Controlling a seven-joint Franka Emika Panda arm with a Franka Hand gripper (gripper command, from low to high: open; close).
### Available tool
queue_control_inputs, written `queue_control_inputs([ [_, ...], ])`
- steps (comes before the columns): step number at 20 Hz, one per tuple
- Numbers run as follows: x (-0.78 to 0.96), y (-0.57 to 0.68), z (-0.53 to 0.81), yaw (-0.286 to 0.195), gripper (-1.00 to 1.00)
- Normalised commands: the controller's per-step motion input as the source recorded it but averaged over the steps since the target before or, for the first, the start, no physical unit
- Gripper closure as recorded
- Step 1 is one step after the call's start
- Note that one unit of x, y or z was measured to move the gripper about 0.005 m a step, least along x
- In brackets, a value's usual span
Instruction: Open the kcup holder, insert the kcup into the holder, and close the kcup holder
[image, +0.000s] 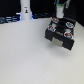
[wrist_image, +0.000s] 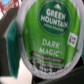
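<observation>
The kcup (wrist_image: 47, 37), a white pod with a green "Green Mountain Dark Magic" lid, fills the wrist view, very close to the camera. A teal finger pad (wrist_image: 10, 47) presses against its side, so my gripper looks shut on it. In the exterior view my gripper (image: 60, 5) hangs at the top edge, above and behind the kcup holder (image: 59, 36). The holder is a black box on the white table at the exterior view's right. Dark-topped pods with reddish marks (image: 66, 34) sit in its round slots. The kcup is a small white shape at my gripper in the exterior view.
A white upright object (image: 25, 11) stands at the back on the exterior view's left. The white tabletop (image: 25, 55) stretches in front of and to the left of the holder. Behind the table the background is dark.
</observation>
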Motion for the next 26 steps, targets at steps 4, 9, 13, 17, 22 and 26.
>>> queue_control_inputs([
  [4, 0.04, 0.32, -0.14, 0.071, 1.00],
  [9, 0.06, 0.25, -0.16, 0.059, 1.00],
  [13, 0.03, 0.07, -0.21, 0.037, 1.00],
  [17, 0.03, 0.01, -0.23, 0.021, 1.00],
  [22, 0.09, 0.02, -0.18, 0.006, 1.00],
  [26, 0.30, 0.04, 0.01, -0.005, 1.00],
])
